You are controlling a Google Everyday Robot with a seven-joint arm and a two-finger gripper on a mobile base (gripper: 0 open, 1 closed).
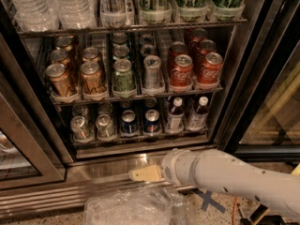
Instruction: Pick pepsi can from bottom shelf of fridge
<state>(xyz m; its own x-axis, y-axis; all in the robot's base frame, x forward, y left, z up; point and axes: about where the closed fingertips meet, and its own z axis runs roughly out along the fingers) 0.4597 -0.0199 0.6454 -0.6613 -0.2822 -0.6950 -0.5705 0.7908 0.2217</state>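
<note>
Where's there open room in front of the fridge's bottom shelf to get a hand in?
The steel sill between the bottom shelf and the crumpled plastic is bare to the claw's left in view. The shelf's front row is packed: silver cans, pepsi cans, bottles, side by side.
</note>
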